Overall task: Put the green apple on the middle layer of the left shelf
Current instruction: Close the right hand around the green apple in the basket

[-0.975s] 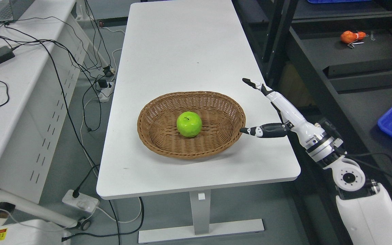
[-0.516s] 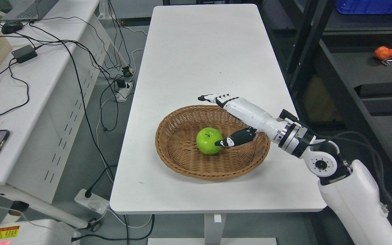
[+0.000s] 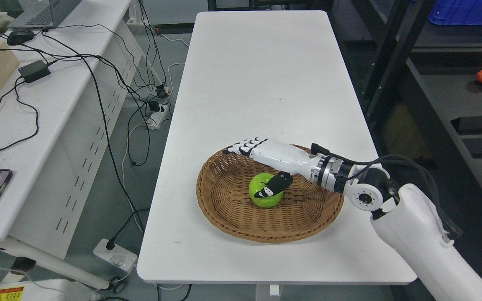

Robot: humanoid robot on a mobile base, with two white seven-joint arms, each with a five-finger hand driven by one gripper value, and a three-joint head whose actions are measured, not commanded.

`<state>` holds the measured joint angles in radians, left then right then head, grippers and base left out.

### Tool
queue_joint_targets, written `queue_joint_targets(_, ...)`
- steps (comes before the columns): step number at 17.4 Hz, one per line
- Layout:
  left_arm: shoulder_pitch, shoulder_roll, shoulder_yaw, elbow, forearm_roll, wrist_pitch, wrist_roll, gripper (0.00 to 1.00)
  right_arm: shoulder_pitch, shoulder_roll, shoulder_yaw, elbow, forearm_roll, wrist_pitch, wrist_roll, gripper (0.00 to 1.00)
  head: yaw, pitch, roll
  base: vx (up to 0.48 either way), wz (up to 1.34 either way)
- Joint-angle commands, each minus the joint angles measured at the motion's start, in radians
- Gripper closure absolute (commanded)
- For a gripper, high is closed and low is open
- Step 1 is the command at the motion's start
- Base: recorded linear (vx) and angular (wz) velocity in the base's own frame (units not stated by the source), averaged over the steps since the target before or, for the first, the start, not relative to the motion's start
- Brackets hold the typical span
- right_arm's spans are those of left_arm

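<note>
The green apple (image 3: 265, 195) sits in the middle of the wicker basket (image 3: 224, 209), which stands on the white table (image 3: 262, 75) toward its near edge. The right hand (image 3: 262, 167) hangs over it with the fingers (image 3: 243, 147) stretched flat past the far side and only the thumb (image 3: 272, 187) lying across the fruit's top, so nothing is gripped yet. Being round and smooth, the apple would likely roll toward the far wall of the basket if the thumb pushes before the fingers curl in behind it. A closing hand could also catch the weave or drag the light basket toward the table's edge. The dark shelving (image 3: 396, 62) beside the table's right edge looks close enough to knock during a lift.
</note>
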<state>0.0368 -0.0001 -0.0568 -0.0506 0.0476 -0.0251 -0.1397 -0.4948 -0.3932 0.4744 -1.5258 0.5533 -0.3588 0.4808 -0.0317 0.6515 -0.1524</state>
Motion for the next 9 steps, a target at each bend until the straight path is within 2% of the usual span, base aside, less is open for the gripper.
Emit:
queue_joint_targets(1, 0.0, 0.018, 0.0, 0.0, 0.0, 0.001, 0.0, 0.0, -0.01, -0.049, 0.136, 0.098, 0.034, -0.031, 0.004, 0.0, 0.0, 0.0, 0.0, 0.042, 0.0)
queue_joint_targets(3, 0.0, 0.018, 0.0, 0.0, 0.0, -0.001, 0.0, 0.0, -0.013, -0.078, 0.138, 0.099, 0.033, -0.032, 0.004, 0.0, 0.0, 0.0, 0.0, 0.0, 0.0)
queue_joint_targets(9, 0.0, 0.018, 0.0, 0.0, 0.0, 0.001, 0.0, 0.0, -0.021, -0.079, 0.119, 0.119, 0.022, -0.031, 0.004, 0.0, 0.0, 0.0, 0.0, -0.011, 0.0)
